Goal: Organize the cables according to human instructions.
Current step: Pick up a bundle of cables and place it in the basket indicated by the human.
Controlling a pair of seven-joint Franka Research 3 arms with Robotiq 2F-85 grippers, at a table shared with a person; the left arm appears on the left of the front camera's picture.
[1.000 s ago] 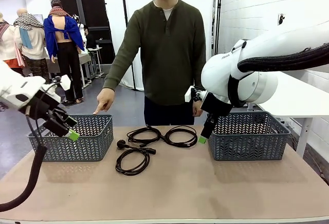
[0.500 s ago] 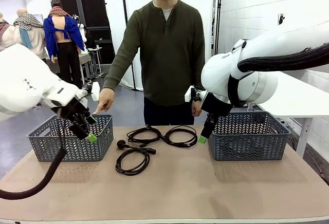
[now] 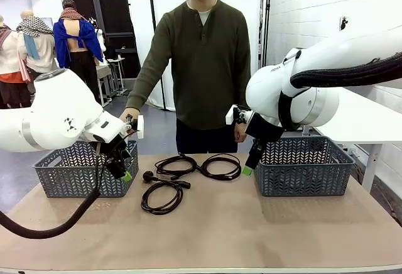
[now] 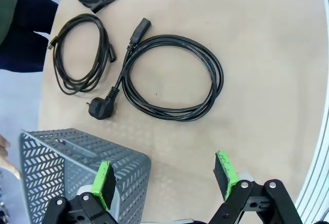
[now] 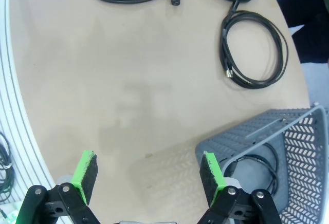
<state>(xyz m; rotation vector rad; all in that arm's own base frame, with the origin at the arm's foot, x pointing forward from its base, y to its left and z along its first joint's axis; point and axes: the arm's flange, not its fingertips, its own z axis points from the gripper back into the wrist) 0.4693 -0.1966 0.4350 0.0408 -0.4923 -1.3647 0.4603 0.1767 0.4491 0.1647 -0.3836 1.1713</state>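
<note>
Left jaws, wide apart, have swung inward, now just short of 3 cables [image 4: 219,77].

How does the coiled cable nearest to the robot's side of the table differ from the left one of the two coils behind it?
The near cable has a thick cord in a wide round loop; the far cable has a thinner cord in a narrower oval. The near cable ends in a chunky round plug; the far cable's ends are small and slim. Both are black, coiled and lie flat on the table.
</note>
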